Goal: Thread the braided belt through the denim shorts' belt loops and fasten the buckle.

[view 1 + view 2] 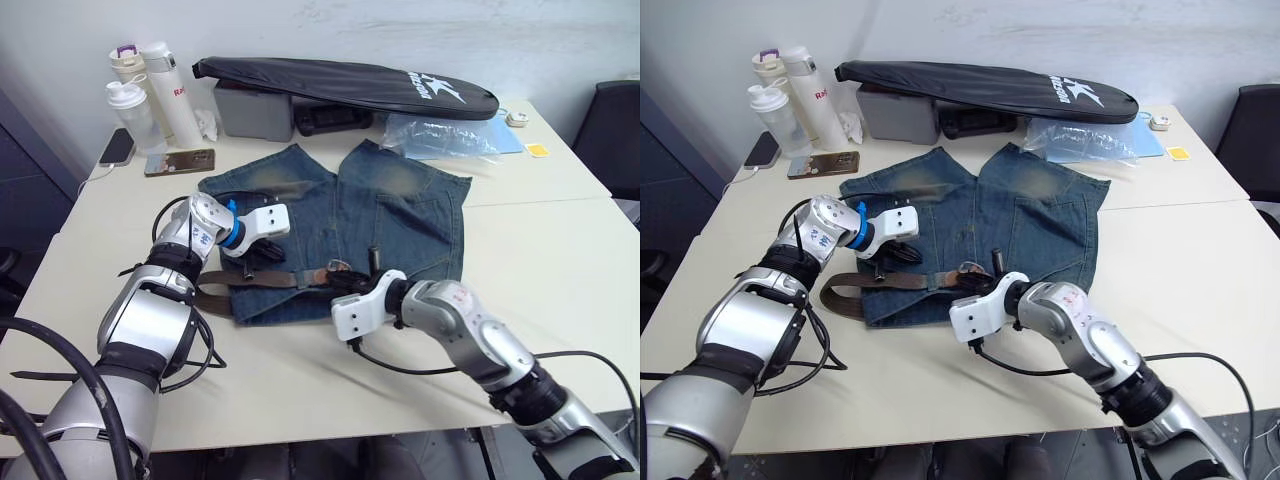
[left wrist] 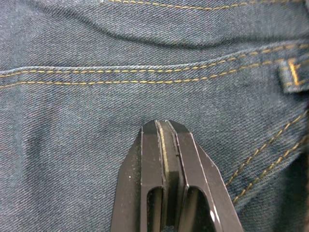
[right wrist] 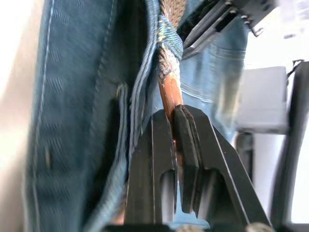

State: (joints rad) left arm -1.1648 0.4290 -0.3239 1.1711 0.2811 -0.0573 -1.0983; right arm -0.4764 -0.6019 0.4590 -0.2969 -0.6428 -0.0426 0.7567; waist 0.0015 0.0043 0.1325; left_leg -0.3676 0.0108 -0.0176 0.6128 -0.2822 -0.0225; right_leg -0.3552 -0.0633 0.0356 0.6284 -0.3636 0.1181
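On table (image 1: 560, 250): 1 denim shorts (image 1: 400, 215), 1 braided belt (image 1: 262, 280).

White logo lettering on the black bag (image 1: 340, 85) is unreadable; the white bottle has red lettering.

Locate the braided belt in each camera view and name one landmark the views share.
Left eye view: braided belt lies along the waistband.
Right eye view: same spot.
Left wrist view: denim under the left gripper.
Right wrist view: belt pinched by the right gripper.
Shared landmark: denim shorts.
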